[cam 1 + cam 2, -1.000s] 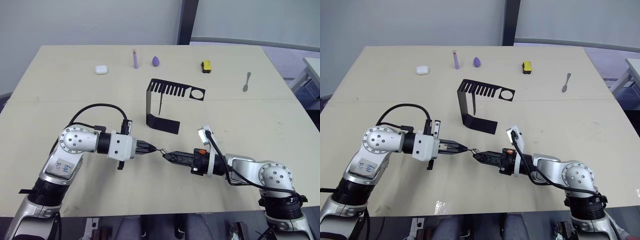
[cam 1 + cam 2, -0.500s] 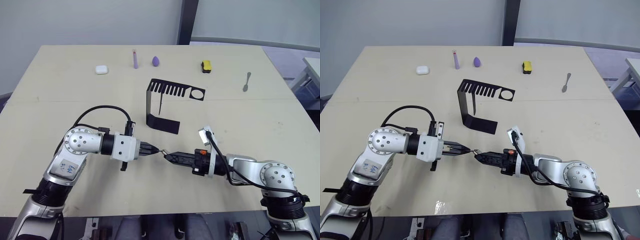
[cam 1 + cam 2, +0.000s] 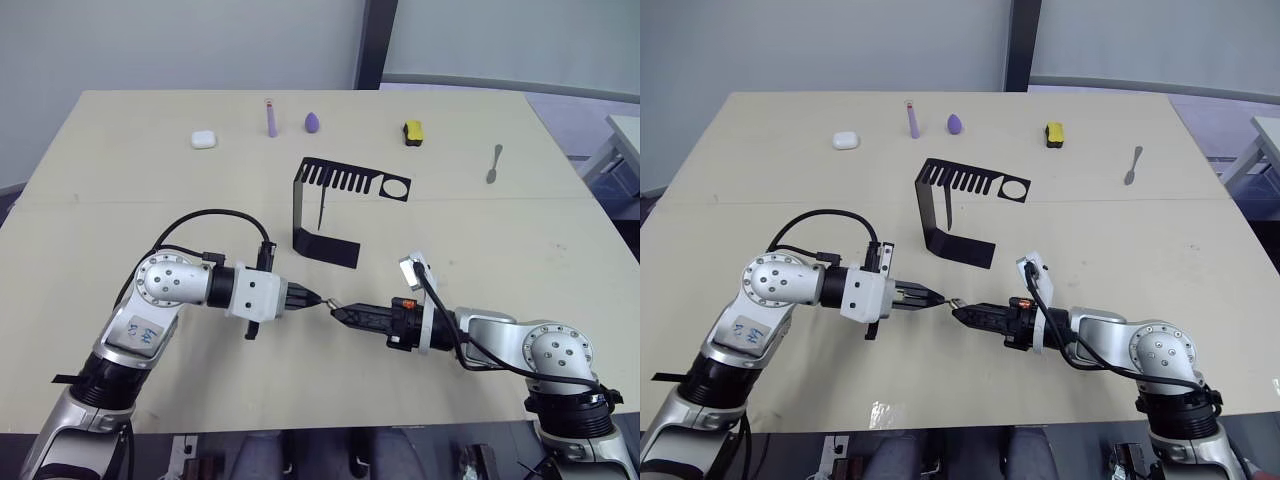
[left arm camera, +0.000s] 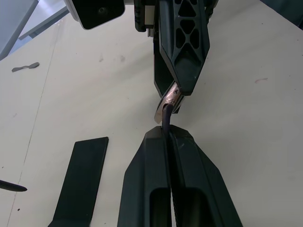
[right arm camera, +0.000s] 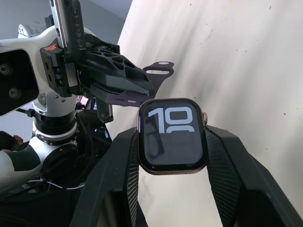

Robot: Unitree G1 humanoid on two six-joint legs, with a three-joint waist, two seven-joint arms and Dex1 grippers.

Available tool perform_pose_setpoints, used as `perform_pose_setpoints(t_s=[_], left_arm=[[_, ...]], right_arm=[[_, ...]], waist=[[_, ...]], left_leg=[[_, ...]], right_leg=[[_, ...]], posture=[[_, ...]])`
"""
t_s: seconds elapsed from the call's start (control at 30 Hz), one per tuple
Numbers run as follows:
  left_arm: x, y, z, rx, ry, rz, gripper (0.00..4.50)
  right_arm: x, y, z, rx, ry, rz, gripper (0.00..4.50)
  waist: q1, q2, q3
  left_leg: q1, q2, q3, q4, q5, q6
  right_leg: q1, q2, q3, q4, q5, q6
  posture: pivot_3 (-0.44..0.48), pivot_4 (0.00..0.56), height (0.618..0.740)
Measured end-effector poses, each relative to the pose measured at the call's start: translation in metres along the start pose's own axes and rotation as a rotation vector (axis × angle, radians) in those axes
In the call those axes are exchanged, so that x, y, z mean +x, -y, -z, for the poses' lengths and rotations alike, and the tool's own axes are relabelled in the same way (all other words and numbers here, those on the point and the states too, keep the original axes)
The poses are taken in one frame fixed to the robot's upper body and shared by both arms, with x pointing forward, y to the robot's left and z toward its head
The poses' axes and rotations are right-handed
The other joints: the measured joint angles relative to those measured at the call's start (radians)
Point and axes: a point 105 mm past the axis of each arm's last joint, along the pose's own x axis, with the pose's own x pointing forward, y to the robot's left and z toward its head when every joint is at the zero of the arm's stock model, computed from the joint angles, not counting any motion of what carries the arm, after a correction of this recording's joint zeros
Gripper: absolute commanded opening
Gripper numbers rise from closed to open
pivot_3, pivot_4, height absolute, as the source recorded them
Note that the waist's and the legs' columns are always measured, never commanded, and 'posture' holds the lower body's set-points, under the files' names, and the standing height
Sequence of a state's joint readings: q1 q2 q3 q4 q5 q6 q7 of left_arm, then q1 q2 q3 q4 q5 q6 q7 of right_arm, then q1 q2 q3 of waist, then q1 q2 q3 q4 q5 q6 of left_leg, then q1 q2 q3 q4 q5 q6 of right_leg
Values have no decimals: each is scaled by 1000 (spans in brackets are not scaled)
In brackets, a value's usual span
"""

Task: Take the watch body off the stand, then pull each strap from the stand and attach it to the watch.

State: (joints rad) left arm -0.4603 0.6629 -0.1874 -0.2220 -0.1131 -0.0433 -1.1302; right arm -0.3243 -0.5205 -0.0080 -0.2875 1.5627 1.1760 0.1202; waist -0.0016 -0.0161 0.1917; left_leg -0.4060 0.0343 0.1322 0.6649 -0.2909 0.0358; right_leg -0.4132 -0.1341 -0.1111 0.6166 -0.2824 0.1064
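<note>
My right gripper (image 5: 173, 142) is shut on the watch body (image 5: 173, 137), whose dark screen with white marks faces its wrist camera. My left gripper (image 4: 169, 130) is shut on a dark purple strap (image 4: 166, 122). The strap's end meets the watch body's (image 4: 169, 99) rim. The two grippers stand tip to tip low over the table's front middle, left gripper (image 3: 318, 300) against right gripper (image 3: 336, 311). The strap's free length (image 5: 137, 97) trails beside the left gripper's fingers. Behind them stands the black stand (image 3: 350, 181), with a second thin strap (image 3: 321, 210) hanging from its top arm.
Along the table's far edge lie a white earbud case (image 3: 204, 139), a pink tube (image 3: 270, 117), a purple egg-shaped object (image 3: 312, 122), a yellow-and-black block (image 3: 412, 132) and a spoon (image 3: 494, 162). The stand's foot (image 3: 325, 247) lies close behind the grippers.
My left wrist and elbow have shifted right, pressing closer to the right gripper. The strap end stays at the watch. The right gripper has hardly moved.
</note>
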Motion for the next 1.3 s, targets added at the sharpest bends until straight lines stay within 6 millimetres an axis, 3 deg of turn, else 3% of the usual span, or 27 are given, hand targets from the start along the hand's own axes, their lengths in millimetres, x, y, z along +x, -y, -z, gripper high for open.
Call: perform_pose_setpoints(t_s=[1.3], left_arm=[[18,1,4,9,-54,25,0]], right_arm=[[0,5,4,6,-35,37,1513]], waist=[[0,0,0]], left_leg=[[0,0,0,0,0,0]], right_leg=[[0,0,0,0,0,0]], posture=[[0,150,740]])
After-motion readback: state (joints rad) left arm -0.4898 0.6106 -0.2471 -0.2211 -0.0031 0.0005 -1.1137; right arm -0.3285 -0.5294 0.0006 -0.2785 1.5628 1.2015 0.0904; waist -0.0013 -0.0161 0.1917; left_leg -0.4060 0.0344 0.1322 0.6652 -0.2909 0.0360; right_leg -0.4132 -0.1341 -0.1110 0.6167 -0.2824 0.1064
